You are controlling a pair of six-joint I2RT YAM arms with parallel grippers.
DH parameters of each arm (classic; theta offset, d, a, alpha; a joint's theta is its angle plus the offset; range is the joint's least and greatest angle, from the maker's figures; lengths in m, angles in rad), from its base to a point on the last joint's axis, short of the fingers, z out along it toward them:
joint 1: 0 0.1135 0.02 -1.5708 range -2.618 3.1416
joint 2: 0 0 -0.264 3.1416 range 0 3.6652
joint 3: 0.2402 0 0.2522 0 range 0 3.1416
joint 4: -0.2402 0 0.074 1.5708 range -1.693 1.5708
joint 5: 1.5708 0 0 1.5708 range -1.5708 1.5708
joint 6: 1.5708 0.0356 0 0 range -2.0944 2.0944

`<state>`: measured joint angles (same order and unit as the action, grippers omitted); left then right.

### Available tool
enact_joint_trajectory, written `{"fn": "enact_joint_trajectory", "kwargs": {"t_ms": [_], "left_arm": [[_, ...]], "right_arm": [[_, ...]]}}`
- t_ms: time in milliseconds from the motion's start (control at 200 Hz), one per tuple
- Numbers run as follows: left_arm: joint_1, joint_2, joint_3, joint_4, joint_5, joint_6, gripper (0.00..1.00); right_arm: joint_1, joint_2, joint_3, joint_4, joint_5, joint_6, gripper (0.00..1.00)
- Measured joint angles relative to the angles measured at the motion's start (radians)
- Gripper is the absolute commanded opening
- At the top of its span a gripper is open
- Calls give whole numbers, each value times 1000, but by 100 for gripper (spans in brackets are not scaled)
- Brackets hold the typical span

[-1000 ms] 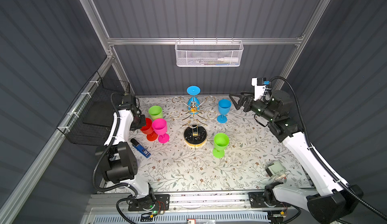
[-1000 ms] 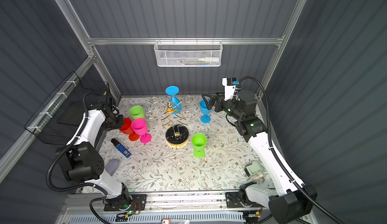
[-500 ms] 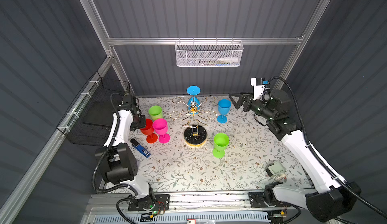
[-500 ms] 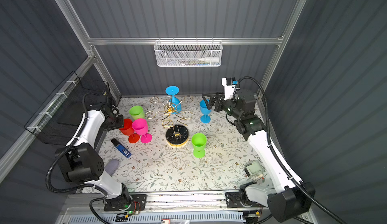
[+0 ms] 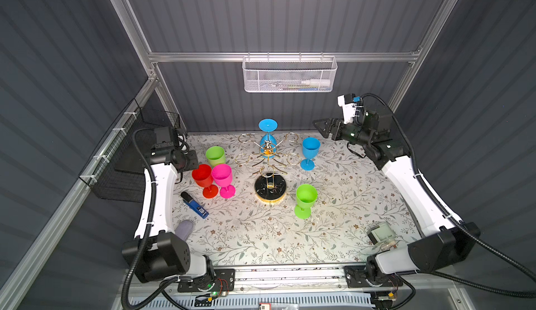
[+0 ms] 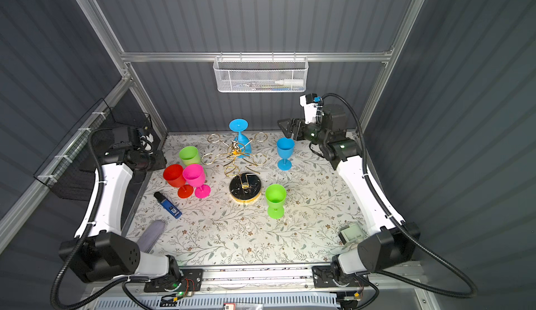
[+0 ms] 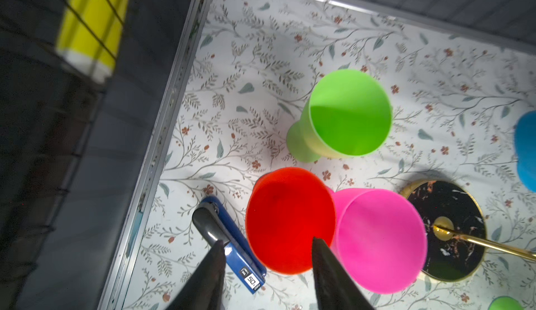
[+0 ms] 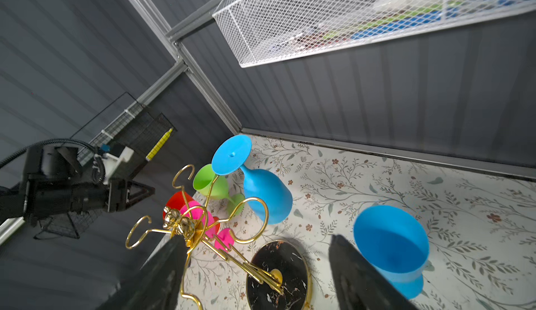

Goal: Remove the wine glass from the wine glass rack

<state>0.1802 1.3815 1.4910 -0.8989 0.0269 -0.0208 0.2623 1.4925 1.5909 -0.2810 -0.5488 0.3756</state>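
The gold wine glass rack [image 5: 268, 160] stands mid-table on its round black base [image 5: 270, 191]. One blue wine glass [image 5: 267, 137] hangs upside down from a back arm, foot on top; the right wrist view also shows this wine glass [image 8: 265, 195]. My right gripper [image 5: 323, 127] hovers open at the back right, level with the rack's top and pointing at it, nothing between its fingers [image 8: 348, 265]. My left gripper [image 5: 193, 160] is open at the left, just behind a red glass [image 5: 203, 176] and holding nothing. In the left wrist view the red glass [image 7: 290, 221] stands free beyond the left gripper [image 7: 268, 243].
Upright glasses stand around the rack: green [image 5: 215, 155], pink [image 5: 222, 175], blue [image 5: 310, 152], a second green [image 5: 306, 197]. A blue stapler [image 5: 195, 205] lies front left, a small device [image 5: 381, 233] front right. A white mesh basket [image 5: 290, 75] hangs on the back wall, a black wire basket [image 5: 124, 155] on the left.
My left gripper has opened and let go of the red glass, which stands on the table. My right gripper has moved a little and its jaws have narrowed slightly.
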Motion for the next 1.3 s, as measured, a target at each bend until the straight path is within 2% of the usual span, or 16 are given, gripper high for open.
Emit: {"fn": "enact_joint_trajectory", "kwargs": {"t_ms": [195,420,680,815,955,1101,1206,1301], "left_arm": [[0,-157,-30,105,80,3,57],[0,-320,-85,251,225,18,62],[0,-393,-143,380,384,8,68],[0,-413,-163,473,448,-45,71],[0,-362,-146,551,528,-136,70],[-5,-227,-68,608,620,-248,68],[-56,-125,-22,612,625,-291,67],[-163,-32,40,581,600,-290,67]], "right_arm": [[-1,158,190,-103,-96,11,66],[1,338,373,-173,-220,43,62],[20,522,541,-218,-329,88,60],[35,589,607,-232,-350,96,60],[47,595,612,-247,-332,95,63],[50,522,534,-237,-247,69,73],[45,406,417,-208,-167,51,85],[39,278,297,-151,-94,29,96]]}}
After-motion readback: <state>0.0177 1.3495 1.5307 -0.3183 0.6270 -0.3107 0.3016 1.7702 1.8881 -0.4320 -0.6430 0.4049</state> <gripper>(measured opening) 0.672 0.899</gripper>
